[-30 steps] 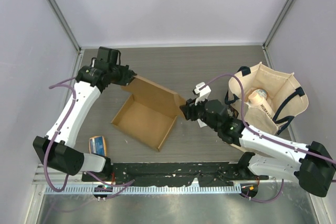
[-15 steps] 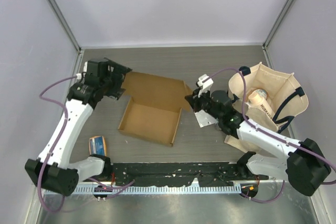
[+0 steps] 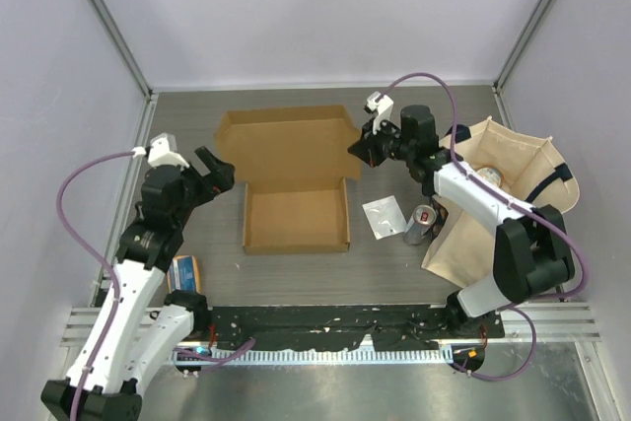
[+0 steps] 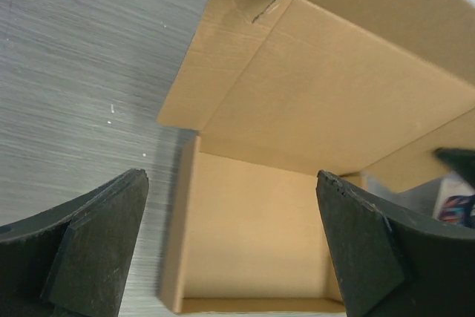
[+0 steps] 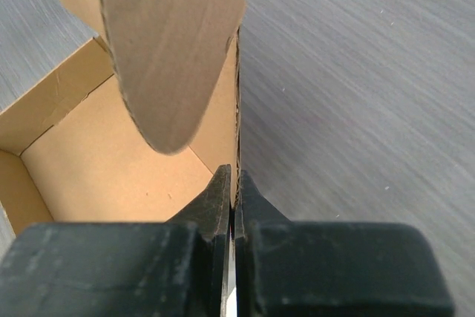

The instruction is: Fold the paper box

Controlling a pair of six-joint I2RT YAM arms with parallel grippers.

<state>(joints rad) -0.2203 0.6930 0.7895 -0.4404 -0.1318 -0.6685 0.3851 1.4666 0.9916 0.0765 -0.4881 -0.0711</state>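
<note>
The right gripper (image 3: pixel 361 148), clenched on the far-right lid flap (image 5: pixel 167 50) of the plain brown corrugated cardboard box (image 3: pixel 296 222), should swing the lid nearward; the left gripper (image 3: pixel 212 171), released, could steady the left side.

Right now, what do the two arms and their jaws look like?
The left arm and the right arm are alike: white link shells, black joints and bases, and a purple cable along each. The jaws are matte black, flat and wedge-shaped.

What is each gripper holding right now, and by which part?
The right gripper pinches the paper box by the right-hand edge of its open lid. The left gripper is open, holding nothing.
</note>
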